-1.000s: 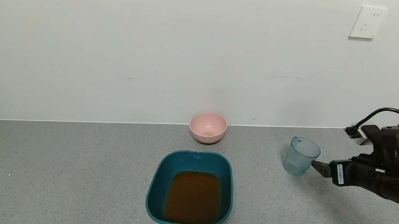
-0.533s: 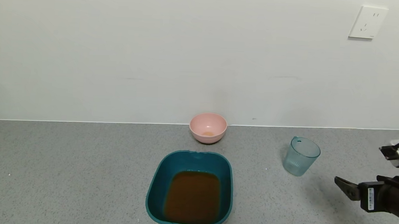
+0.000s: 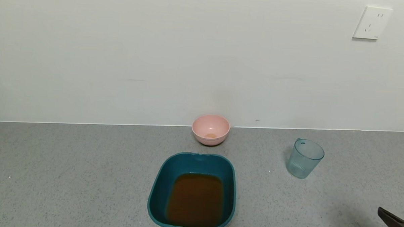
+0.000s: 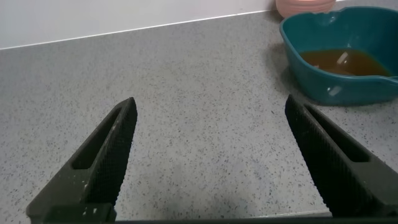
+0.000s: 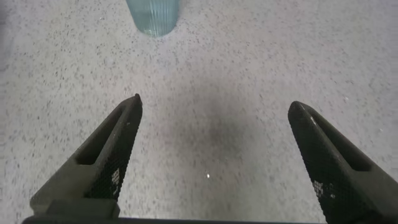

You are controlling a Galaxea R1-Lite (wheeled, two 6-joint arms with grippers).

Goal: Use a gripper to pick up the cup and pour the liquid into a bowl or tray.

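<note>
The blue-green ribbed cup [image 3: 304, 158] stands upright and looks empty on the grey counter at the right; its base also shows in the right wrist view [image 5: 152, 15]. The dark teal tray [image 3: 159, 186] sits in the middle front and holds the reddish-brown liquid [image 3: 195, 199]; both also show in the left wrist view, the tray [image 4: 311, 87] and the liquid [image 4: 339, 61]. My right gripper [image 5: 214, 102] is open and empty, well back from the cup; only a fingertip [image 3: 394, 222] shows at the head view's lower right corner. My left gripper [image 4: 211, 106] is open and empty over bare counter left of the tray.
A small pink bowl [image 3: 210, 129] stands against the wall behind the tray. A white wall socket [image 3: 372, 22] is at the upper right. The grey speckled counter [image 3: 68, 176] runs to the wall.
My right gripper has drawn back from the cup, toward the lower right, until only a fingertip shows in the head view. The cup stays standing where it was.
</note>
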